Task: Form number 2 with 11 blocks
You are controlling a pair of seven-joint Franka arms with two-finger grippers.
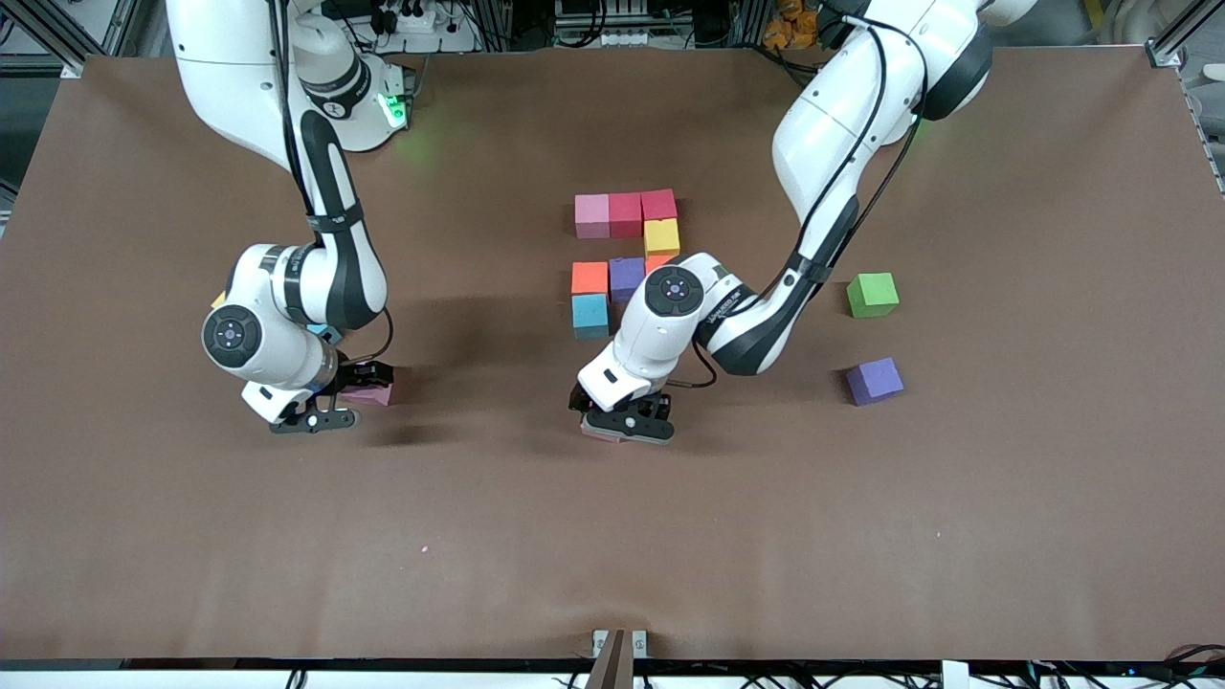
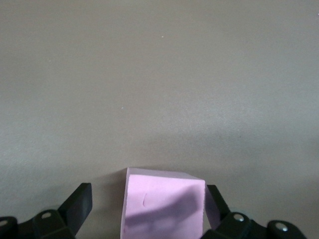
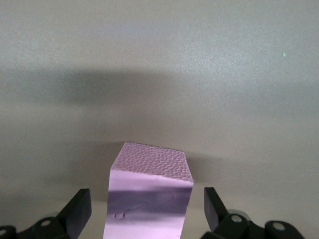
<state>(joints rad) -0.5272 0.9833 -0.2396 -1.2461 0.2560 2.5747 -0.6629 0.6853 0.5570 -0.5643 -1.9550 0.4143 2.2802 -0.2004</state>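
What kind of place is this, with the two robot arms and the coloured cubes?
Most likely a robotics lab. A table covered in brown cloth holds foam blocks, two white arms reach over it, and aluminium framing and cables run along the arms' side of the table.

Partly built number 2 at mid-table, six blocks loose.

Pink, red and red in the row farthest from the front camera; yellow below; then orange, purple, orange sliver; light blue nearest. Apart: green, purple, light blue and yellow cubes, two pink cubes.
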